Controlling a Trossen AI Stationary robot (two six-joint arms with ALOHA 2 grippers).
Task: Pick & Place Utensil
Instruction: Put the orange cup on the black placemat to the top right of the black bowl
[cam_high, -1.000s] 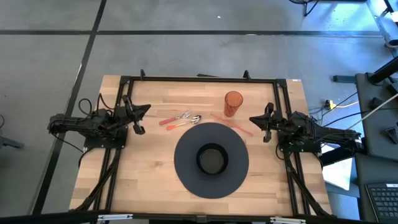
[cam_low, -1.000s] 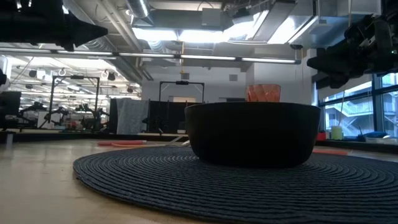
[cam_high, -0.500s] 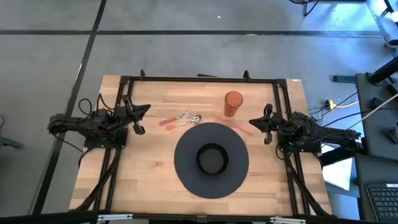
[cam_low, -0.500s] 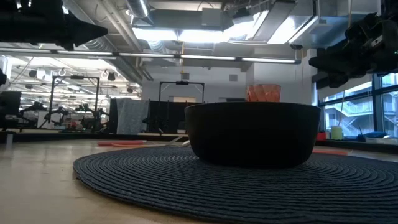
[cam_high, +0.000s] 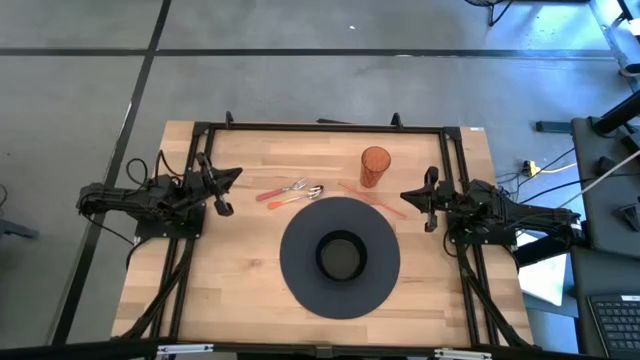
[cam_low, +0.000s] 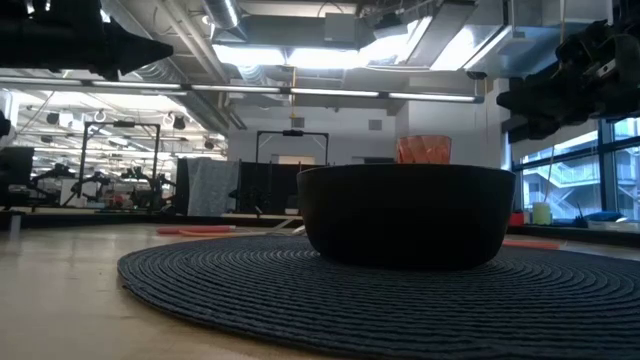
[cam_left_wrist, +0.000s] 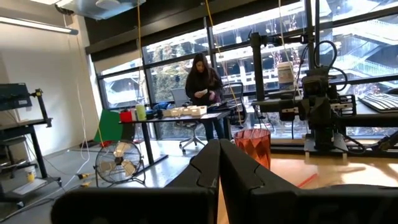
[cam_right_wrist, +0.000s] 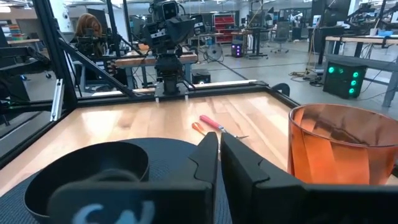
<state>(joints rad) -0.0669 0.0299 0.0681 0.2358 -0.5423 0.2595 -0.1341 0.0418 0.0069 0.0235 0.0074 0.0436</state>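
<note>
Near the far edge of the tabletop, beside a dark round mat, thin utensils with orange-red handles and silver heads are seen. The left gripper and right gripper are pressed together, holding nothing, at opposite side edges.

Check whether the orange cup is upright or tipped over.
Upright: the orange cup stands on its base on the table, open rim facing up.
</note>
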